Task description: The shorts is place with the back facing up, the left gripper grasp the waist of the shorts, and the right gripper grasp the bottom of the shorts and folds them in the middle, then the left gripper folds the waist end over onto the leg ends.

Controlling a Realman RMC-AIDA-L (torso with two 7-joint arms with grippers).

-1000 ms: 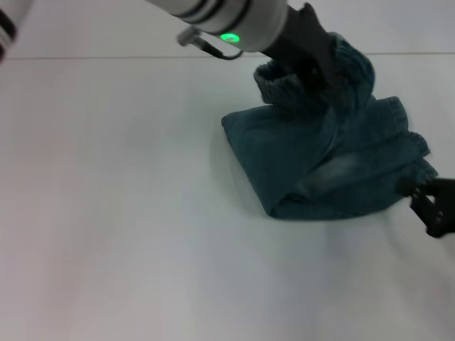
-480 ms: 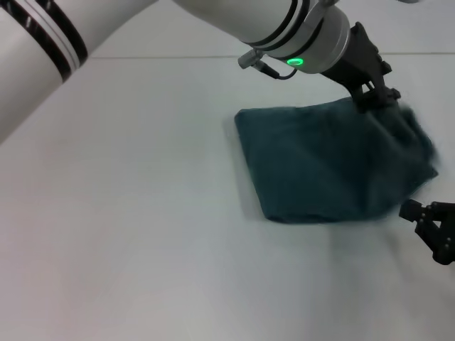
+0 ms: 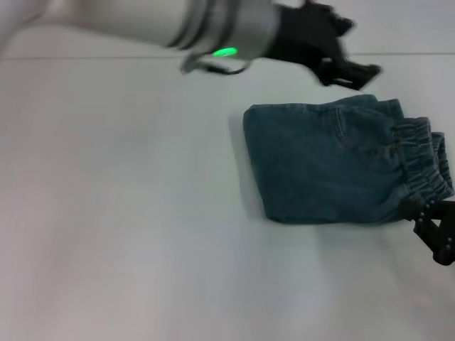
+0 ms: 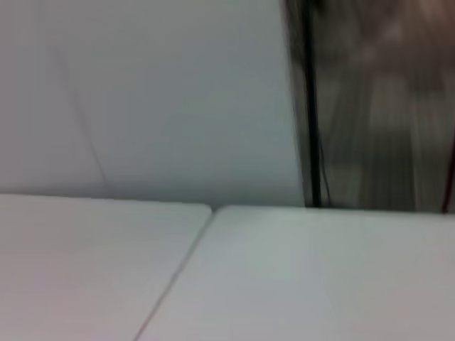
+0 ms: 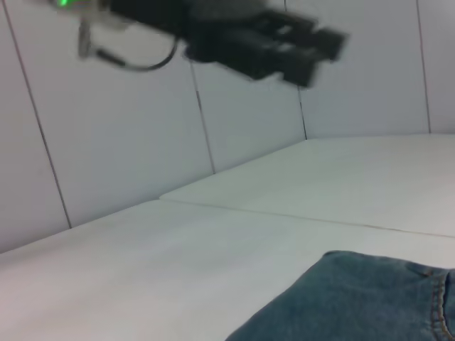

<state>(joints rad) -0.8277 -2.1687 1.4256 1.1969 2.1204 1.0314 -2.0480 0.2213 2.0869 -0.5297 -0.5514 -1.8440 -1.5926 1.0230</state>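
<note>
**A:** Where are the faded blue-green denim shorts lying?

**B:** Flat on the plain white table, folded into a compact rectangle, right of centre in the head view. A curved front pocket faces up, and the darker, gathered elastic waist sits at the right end of the stack. The right wrist view catches only one corner of the denim.

**A:** And the black two-finger left gripper with the grey metallic wrist and green light?

**B:** It hangs in the air above the far edge of the shorts, apart from the cloth. It holds nothing; how wide its fingers stand I cannot tell, as it is blurred. The right wrist view shows it aloft before the white wall.

**A:** The all-black right gripper with thin linkage fingers?

**B:** Low at the right edge, just beside the near waist corner. Whether it touches or pinches the band I cannot tell
</note>
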